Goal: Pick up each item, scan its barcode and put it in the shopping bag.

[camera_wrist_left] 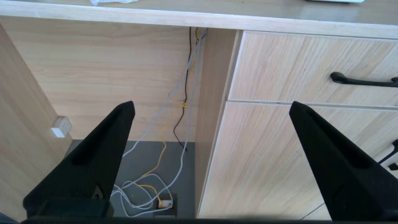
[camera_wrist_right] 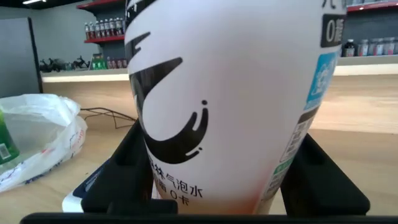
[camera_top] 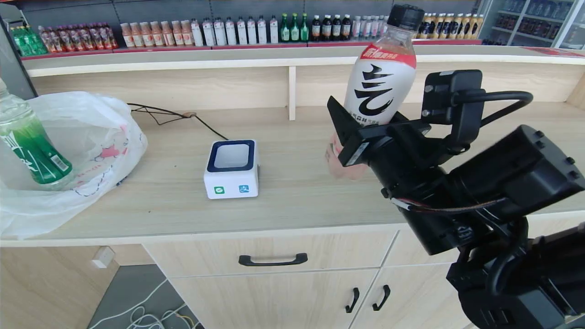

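Right hand (camera_top: 361, 132) is clamped on the bottle (camera_top: 381, 77), one finger on each side of its lower half. The bottle has a white label, black cap and pinkish liquid at the base. It is held roughly upright with a slight lean, out to the right of the scanner (camera_top: 231, 168) and apart from it. Can't tell if its base clears the surface (camera_top: 297, 192).

The scanner is a white box with a dark-framed window on top. It sits mid-surface, and a cable runs from behind it toward the back wall.

The bag (camera_top: 91, 132) is thin white plastic, slumped at the left end of the surface, well apart from the held bottle. A green bottle (camera_top: 32, 146) leans inside it, cap end up and cut off by the frame edge.

Left hand (camera_wrist_left: 211, 109) is down below the surface edge with its fingers spread wide and nothing between them. It faces the cabinet front, with a drawer handle (camera_wrist_left: 364, 79) to one side. Loose cables (camera_wrist_left: 168, 180) lie on the floor in the gap beside the cabinet.

A shelf (camera_top: 274, 45) of drinks runs along the back.
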{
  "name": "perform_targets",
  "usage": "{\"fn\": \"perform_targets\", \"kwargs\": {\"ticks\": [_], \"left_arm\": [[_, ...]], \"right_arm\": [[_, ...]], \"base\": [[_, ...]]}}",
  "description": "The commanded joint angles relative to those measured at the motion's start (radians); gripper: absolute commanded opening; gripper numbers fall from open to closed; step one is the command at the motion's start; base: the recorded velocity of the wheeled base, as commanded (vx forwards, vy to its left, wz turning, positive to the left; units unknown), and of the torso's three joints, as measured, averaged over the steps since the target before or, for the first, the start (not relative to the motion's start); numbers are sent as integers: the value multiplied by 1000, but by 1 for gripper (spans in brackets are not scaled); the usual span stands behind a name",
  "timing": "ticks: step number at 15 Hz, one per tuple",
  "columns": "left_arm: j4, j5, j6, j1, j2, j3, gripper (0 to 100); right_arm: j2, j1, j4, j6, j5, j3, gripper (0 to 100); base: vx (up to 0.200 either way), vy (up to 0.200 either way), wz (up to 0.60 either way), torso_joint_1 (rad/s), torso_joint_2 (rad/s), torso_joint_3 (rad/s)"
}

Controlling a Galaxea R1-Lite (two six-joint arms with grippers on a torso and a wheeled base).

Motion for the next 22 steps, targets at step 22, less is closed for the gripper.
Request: {"fn": "perform_targets", "kwargs": {"ticks": [22], "left_arm": [[0,0,-2,0,0,0,100]], "right_arm": [[-28,-155,-15,66,89,156,0]], "base": [[0,64,0,1,1,-1]]}}
